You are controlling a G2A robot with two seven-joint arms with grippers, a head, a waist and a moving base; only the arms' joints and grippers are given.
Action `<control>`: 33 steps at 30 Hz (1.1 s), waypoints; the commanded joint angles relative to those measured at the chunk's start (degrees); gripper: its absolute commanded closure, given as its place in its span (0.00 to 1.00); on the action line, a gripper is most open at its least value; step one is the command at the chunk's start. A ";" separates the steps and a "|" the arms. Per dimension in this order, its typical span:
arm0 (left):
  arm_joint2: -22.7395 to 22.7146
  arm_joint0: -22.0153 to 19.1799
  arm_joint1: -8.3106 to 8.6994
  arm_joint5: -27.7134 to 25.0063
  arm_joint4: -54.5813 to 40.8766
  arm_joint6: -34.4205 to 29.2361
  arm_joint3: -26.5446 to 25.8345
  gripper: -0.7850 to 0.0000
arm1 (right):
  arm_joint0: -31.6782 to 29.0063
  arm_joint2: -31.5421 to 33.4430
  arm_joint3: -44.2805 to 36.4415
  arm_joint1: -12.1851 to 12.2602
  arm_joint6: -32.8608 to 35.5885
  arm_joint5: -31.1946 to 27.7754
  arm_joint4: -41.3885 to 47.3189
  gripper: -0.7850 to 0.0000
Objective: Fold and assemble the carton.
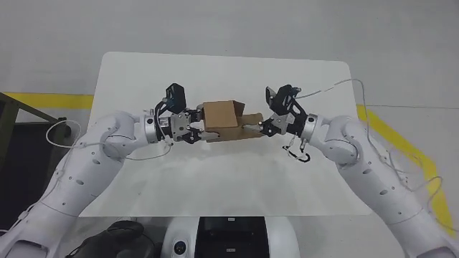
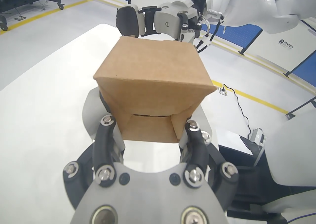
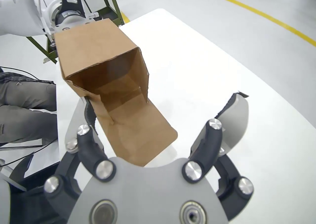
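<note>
A brown carton (image 1: 221, 117) is held on its side above the middle of the white table (image 1: 143, 79). Its box body is squared up. My left gripper (image 1: 191, 129) is at one end, and its fingers (image 2: 106, 121) clamp both sides of that end of the carton (image 2: 150, 67). The other end of the carton (image 3: 98, 57) gapes open, with a long flap (image 3: 145, 133) sticking out in the air. My right gripper (image 3: 160, 101) stands open astride that flap, one finger (image 3: 82, 111) against the carton's side flap. The right gripper (image 2: 158, 22) also shows beyond the carton in the left wrist view.
A green metal frame (image 3: 108, 0) stands off the table behind the left arm. A dark stand (image 1: 21, 140) sits beside the table's left edge. Bare tabletop lies in front of and behind the carton.
</note>
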 commanded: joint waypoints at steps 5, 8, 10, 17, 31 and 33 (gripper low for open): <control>0.00 -0.21 -0.11 -1.10 -2.05 -1.22 0.07 0.40 | -0.08 0.17 -0.29 -0.16 0.02 -1.76 -1.25 0.00; 0.03 -0.18 -0.17 -1.22 -2.54 -1.80 -0.04 0.40 | 0.05 -0.24 -0.72 -0.39 -0.48 -2.79 -1.68 0.00; 0.19 -0.22 -0.24 -1.33 -2.93 -2.16 0.02 0.40 | 0.24 -0.69 -1.00 -0.61 -0.60 -2.96 -2.13 0.00; 0.74 -0.70 -0.52 -1.61 -3.95 -3.38 0.19 0.38 | 1.07 -2.24 -2.08 -1.41 -0.38 -2.31 -3.67 0.00; -0.04 -1.04 -0.31 -4.80 -9.61 -6.22 1.85 0.36 | -1.03 3.05 0.17 -0.66 1.30 -4.39 -1.47 0.00; -0.08 -0.97 -0.21 -4.80 -10.20 -6.98 1.83 0.36 | -1.20 4.29 1.27 -0.47 0.78 -5.95 0.05 0.00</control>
